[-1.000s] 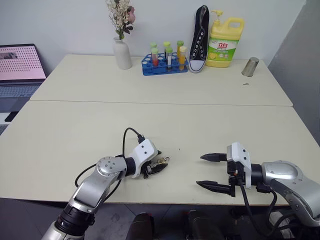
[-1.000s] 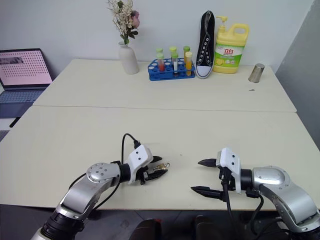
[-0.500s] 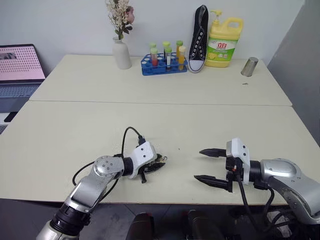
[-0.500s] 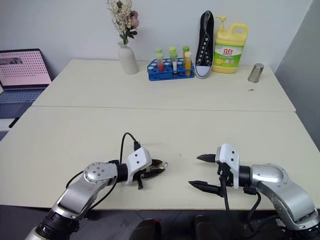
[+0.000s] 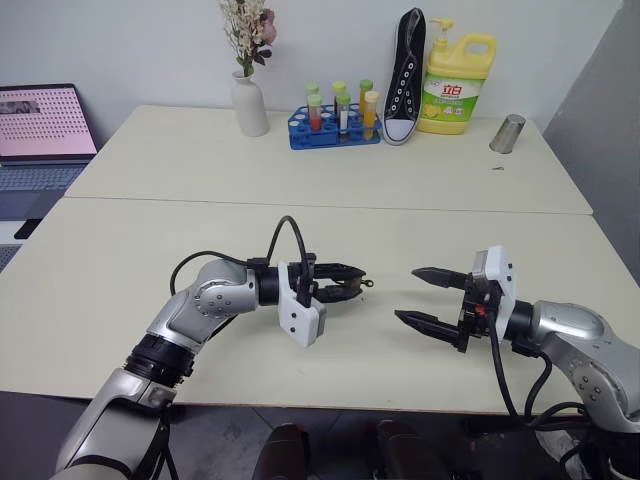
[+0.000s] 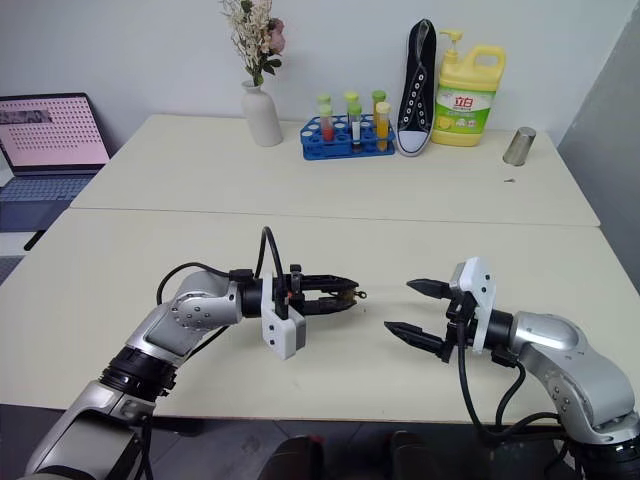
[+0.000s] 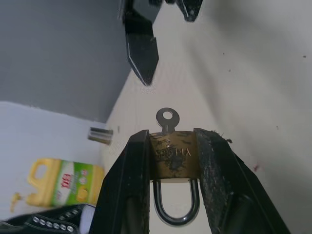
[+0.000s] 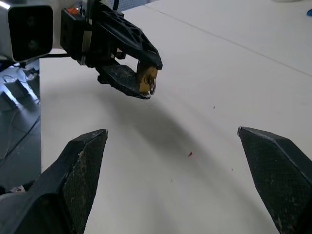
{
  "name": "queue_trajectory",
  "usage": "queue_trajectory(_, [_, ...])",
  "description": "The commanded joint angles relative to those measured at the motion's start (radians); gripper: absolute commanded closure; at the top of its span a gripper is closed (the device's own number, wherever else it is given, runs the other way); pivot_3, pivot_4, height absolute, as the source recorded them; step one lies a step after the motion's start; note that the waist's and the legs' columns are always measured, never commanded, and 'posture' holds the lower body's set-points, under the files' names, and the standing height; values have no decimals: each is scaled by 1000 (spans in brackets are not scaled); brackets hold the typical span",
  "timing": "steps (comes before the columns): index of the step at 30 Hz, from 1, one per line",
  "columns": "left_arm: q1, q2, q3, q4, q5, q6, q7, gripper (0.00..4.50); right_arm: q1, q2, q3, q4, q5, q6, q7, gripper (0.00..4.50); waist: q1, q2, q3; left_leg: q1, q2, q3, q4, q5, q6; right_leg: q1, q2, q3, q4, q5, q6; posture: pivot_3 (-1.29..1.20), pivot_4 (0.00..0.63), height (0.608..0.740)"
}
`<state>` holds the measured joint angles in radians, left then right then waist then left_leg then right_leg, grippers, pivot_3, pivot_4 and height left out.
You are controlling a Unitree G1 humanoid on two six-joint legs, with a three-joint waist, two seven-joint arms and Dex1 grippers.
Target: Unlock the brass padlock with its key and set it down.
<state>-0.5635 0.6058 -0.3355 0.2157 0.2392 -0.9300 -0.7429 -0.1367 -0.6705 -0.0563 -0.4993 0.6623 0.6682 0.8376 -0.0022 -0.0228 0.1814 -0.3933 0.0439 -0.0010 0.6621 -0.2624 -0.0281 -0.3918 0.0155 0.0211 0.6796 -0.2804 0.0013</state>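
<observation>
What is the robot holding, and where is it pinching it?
The left gripper pinches the brass padlock by its body's two sides. The right gripper holds nothing.

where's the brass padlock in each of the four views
Left eye view: brass padlock between the left gripper's fingertips, centre.
Right eye view: same grip, centre.
Left wrist view: clamped between the fingers, key pointing away.
Right wrist view: upper middle.
Shared landmark: right gripper.

Two cream tabletops are pushed together, a seam being seen between them. A pale wall is seen behind. A grey panel is placed at right. A laptop is set at far left.
</observation>
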Motion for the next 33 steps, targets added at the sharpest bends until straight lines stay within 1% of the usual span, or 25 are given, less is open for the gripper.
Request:
queue_trajectory(1, [-25,-5,19,15,7,-69,48,3523,-29,7,-9,-26,60,43,-13,0,0,0,0,0,0,0,0,0,0,0,0,0,0,0,0,0,150,740])
queue_trajectory(10, [15,3,4,-41,28,-72,58,3523,-130,81,98,10,75,102,-31,0,-1,0,0,0,0,0,0,0,0,0,0,-1,0,0,0,0,150,740])
queue_trajectory(17, [39,9,5,-76,37,-53,59,3523,-163,103,105,43,85,121,-29,0,-1,0,0,0,0,0,0,0,0,0,0,0,0,0,0,0,150,740])
queue_trajectory(20, [39,8,6,-79,42,-51,61,3523,-172,115,110,54,88,129,-32,587,-1,0,0,0,0,0,0,0,0,0,0,-1,0,0,0,0,150,740])
queue_trajectory(27, [47,14,7,-76,51,-54,69,3523,-167,110,103,49,95,147,-25,3000,-1,0,0,0,1,0,0,0,0,0,0,-1,1,0,0,0,150,740])
queue_trajectory(30, [46,15,8,-70,57,-54,77,3523,-167,109,99,46,99,154,-24,4143,-1,0,0,0,1,0,0,0,0,0,0,-1,1,0,1,0,150,740])
queue_trajectory(31, [47,16,9,-70,58,-54,79,3523,-166,107,99,46,100,155,-23,4384,-1,0,0,0,1,0,0,0,0,0,0,-1,1,0,1,0,150,740])
queue_trajectory(33, [47,17,10,-65,63,-55,85,3523,-169,101,98,48,104,157,-19,4377,-1,0,0,0,1,0,0,0,0,0,0,-1,1,0,1,0,150,740])
